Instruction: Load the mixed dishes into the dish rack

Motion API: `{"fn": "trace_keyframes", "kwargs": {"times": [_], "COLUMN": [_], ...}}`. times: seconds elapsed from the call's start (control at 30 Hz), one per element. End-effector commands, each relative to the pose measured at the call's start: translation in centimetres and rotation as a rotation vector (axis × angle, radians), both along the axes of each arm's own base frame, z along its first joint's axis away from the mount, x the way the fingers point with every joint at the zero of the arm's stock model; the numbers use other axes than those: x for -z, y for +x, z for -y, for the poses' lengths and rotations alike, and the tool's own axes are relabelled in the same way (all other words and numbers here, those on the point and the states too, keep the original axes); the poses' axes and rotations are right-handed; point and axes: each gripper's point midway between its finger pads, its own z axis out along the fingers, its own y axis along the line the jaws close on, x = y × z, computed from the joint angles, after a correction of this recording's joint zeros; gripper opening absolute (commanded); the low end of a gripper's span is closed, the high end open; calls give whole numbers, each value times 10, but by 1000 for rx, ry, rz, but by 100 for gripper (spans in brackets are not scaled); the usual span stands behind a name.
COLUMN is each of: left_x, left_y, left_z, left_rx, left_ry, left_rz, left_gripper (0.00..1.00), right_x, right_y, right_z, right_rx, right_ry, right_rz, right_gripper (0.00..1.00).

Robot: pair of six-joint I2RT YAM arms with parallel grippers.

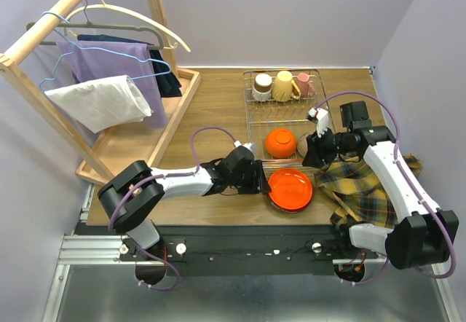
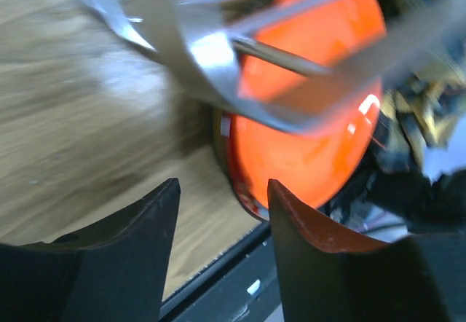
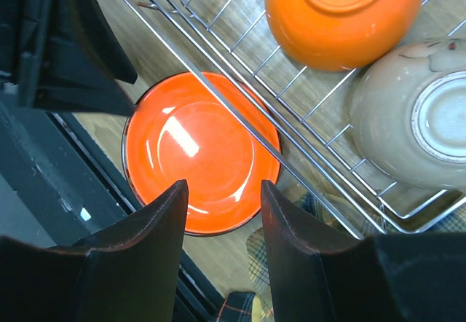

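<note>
A glossy orange-red round plate (image 3: 200, 147) sits upright on the wooden table (image 1: 218, 111), just outside the near corner of the silver wire dish rack (image 1: 291, 114), whose rim wire crosses the plate in the wrist views; the left gripper (image 2: 223, 187) is low beside the plate's left side, jaws apart and empty; the right gripper (image 3: 223, 187) hangs above the plate, jaws moderately spread, holding nothing; inside the rack an upturned orange bowl (image 3: 342, 16) lies next to an upturned beige bowl (image 3: 408, 118); a cream mug (image 1: 262, 87), a yellow mug (image 1: 284, 85) and a pink mug (image 1: 306, 84) line the far end; a yellow plaid cloth (image 1: 364, 183) lies to the rack's right
</note>
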Motion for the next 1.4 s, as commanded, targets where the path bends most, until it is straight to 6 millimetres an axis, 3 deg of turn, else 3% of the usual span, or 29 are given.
{"fn": "trace_keyframes", "kwargs": {"times": [0.0,0.1,0.5,0.6,0.67,0.7,0.9,0.93,1.03,1.23,1.37], "left_x": [23,28,19,18,20,24,32,30,27,45,44], "left_y": [7,6,1,0,-1,0,-2,-1,3,-1,4], "left_z": [-13,-12,19,29,30,28,3,0,-15,-66,-95], "left_rx": [-123,-128,-54,-31,-35,-49,-123,-126,-148,-182,-201], "left_ry": [115,129,116,108,122,140,229,232,259,338,373], "left_rz": [-64,-81,-41,-35,-41,-45,-76,-76,-59,-81,-51], "left_gripper": [56,52,50,47,32,23,6,0,0,0,0], "right_x": [-8,-9,-2,-2,-3,-3,-4,-4,-3,1,2], "right_y": [4,3,4,5,5,5,5,5,5,4,4], "right_z": [5,7,3,3,3,4,4,4,3,-1,-3], "right_rx": [29,34,23,30,32,34,38,37,33,20,3], "right_ry": [-16,-21,0,3,1,0,0,1,4,19,33], "right_rz": [58,66,76,75,81,82,85,85,80,64,56], "right_gripper": [53,53,53,53,53,53,53,53,53,53,53]}}
